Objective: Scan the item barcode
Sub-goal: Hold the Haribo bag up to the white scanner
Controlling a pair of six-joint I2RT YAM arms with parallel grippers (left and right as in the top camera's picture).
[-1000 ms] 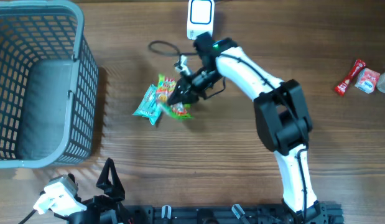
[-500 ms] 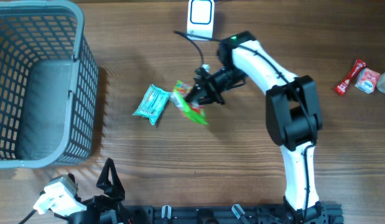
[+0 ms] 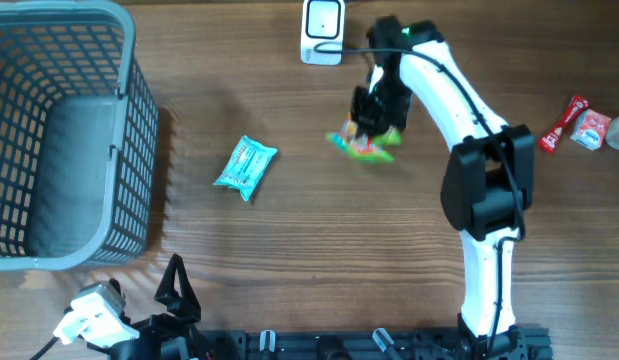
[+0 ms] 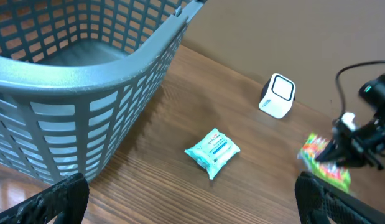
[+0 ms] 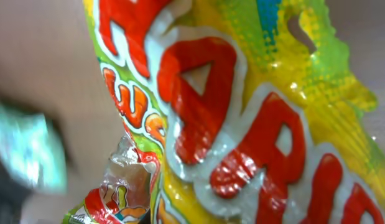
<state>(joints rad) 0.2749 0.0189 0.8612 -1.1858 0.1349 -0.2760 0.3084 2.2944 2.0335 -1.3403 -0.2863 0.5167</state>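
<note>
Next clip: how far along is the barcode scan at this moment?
Done: the right gripper is shut on the candy bag. In hand: the bag is held near the scanner, below and to its right, not in front of it. Left: presenting the barcode; the right wrist view shows only lettering. The teal packet lies on the table, and the basket looks empty.

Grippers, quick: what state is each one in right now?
Left gripper: open, holding nothing.
Right gripper: shut on the candy bag.
</note>
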